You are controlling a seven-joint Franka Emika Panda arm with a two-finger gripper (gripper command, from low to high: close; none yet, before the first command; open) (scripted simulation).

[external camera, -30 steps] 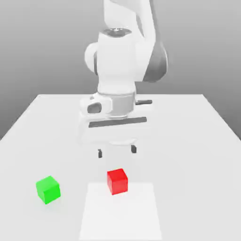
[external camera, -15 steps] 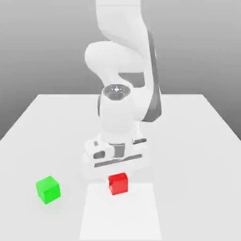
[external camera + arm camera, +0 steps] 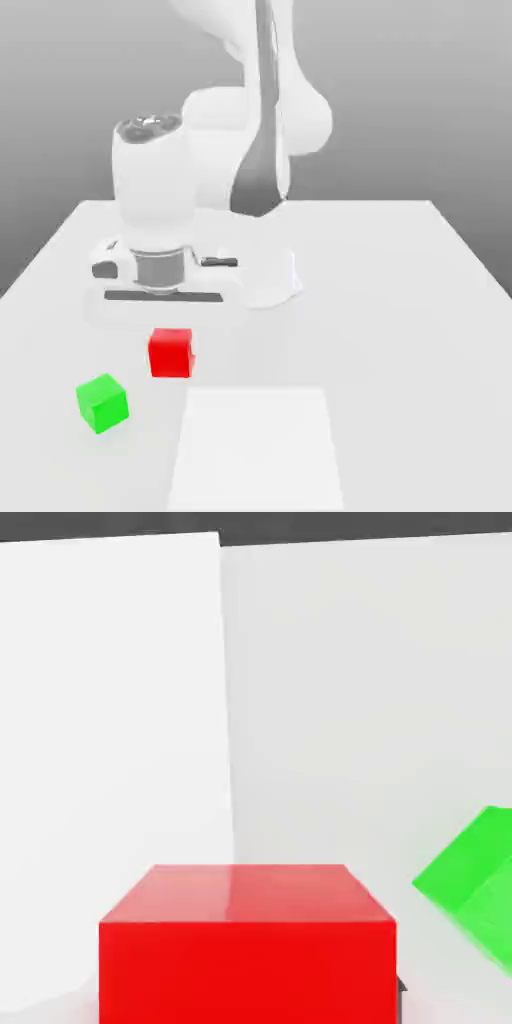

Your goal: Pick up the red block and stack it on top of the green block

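Above the table [image 3: 400, 300] we carry the red block [image 3: 171, 352], gripper [image 3: 170, 335] clamped on it, toward the green block [image 3: 102, 402] for stacking.

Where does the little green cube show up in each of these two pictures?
Exterior view: the green block sits on the table near the front, toward the exterior view's left, apart from the red block.
Hand view: the green block is cut off by the picture's edge, beside the red block.
Shared landmark: the red block.
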